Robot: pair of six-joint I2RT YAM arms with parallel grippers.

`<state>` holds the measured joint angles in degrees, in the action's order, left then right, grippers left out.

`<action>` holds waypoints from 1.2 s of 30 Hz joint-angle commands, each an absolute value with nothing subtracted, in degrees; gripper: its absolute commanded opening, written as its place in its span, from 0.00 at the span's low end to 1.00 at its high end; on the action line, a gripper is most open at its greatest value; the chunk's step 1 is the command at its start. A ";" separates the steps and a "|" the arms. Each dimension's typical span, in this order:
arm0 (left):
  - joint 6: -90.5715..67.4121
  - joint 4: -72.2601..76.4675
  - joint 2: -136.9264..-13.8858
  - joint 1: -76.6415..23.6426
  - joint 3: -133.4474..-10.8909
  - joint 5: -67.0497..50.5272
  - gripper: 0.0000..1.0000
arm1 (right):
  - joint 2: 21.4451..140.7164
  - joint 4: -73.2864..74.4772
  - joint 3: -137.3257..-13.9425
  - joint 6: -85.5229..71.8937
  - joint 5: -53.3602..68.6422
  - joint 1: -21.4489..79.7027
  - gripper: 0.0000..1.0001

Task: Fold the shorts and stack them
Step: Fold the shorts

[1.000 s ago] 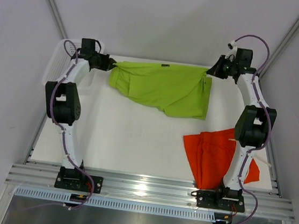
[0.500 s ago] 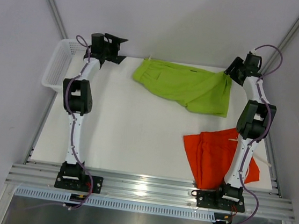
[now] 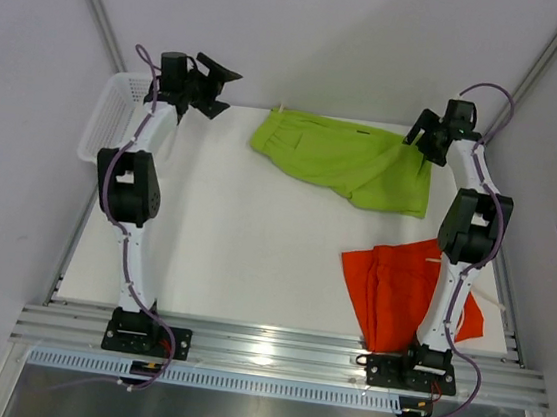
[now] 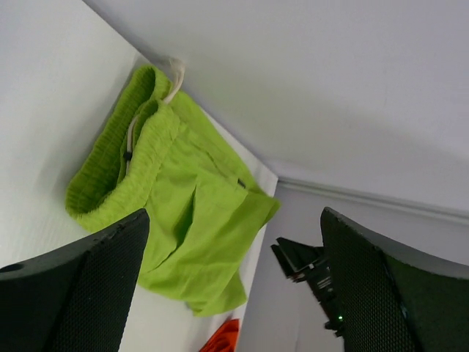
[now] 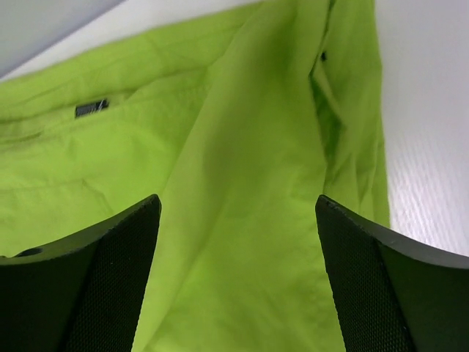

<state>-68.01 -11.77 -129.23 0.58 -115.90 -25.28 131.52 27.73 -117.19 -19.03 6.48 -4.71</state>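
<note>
The lime green shorts (image 3: 344,161) lie spread and rumpled at the back of the table, waistband and white drawstring to the left (image 4: 176,198). My left gripper (image 3: 217,88) hangs open in the air to their left, well apart from them (image 4: 234,279). At their right edge my right gripper (image 3: 420,136) hovers open, with green cloth (image 5: 249,183) filling the gap below its jaws and a dark logo (image 5: 91,108) visible. The orange shorts (image 3: 400,288) lie crumpled at the near right, partly behind the right arm.
A white mesh basket (image 3: 107,124) stands at the table's back left edge beside the left arm. White walls close in behind and on both sides. A metal rail (image 3: 273,349) runs along the near edge.
Both grippers have opened and let go of the green shorts, which now lie on the table shifted to the right. The left arm rose and moved slightly towards the back wall.
</note>
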 commanded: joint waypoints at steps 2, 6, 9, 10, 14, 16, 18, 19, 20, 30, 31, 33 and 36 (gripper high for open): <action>-56.79 -18.79 -125.59 -2.81 -113.03 -26.55 0.99 | 121.92 30.51 -111.56 -17.31 6.76 -1.41 0.87; -51.87 -22.32 -130.33 -4.74 -116.01 -26.36 0.99 | 116.99 28.13 -105.56 -17.31 9.58 -0.18 0.87; -49.93 -26.70 -136.30 -5.27 -121.98 -27.77 0.99 | 116.54 28.04 -105.47 -16.88 12.39 2.37 0.86; -49.49 -27.85 -137.45 -5.36 -123.99 -27.51 0.99 | 116.72 27.86 -105.73 -16.79 13.00 2.81 0.86; -48.34 -26.74 -137.47 -5.71 -120.52 -25.23 0.99 | 118.38 26.81 -107.40 -16.79 16.42 5.71 0.86; -48.60 -24.53 -136.06 -5.71 -117.78 -24.18 0.99 | 119.61 25.93 -109.33 -17.57 17.05 7.64 0.87; -48.60 -23.65 -135.44 -5.71 -115.59 -24.08 0.99 | 122.16 25.32 -112.22 -18.71 18.97 9.13 0.86; -48.69 -22.77 -135.35 -5.71 -115.14 -24.26 0.99 | 123.12 24.44 -113.28 -19.33 19.59 9.58 0.87; -48.95 -22.24 -135.35 -5.71 -114.88 -24.26 0.99 | 124.96 23.91 -114.25 -19.94 20.30 10.02 0.86; -55.19 -11.52 -139.04 -6.15 -110.92 -29.01 0.99 | 129.99 17.05 -115.75 -25.66 23.47 11.51 0.86; -55.72 -10.30 -139.22 -6.33 -110.40 -28.83 0.99 | 129.99 16.27 -115.49 -25.84 23.21 11.60 0.86; -57.83 -8.10 -139.83 -6.85 -109.69 -28.13 0.99 | 129.64 14.86 -114.09 -26.10 23.03 11.60 0.86; -60.46 -5.99 -141.24 -7.64 -110.04 -26.90 0.98 | 128.15 13.19 -111.28 -26.37 23.03 11.60 0.86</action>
<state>-56.69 -11.07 -139.39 -6.33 -110.37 -27.31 130.30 17.67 -113.14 -25.32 22.39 11.64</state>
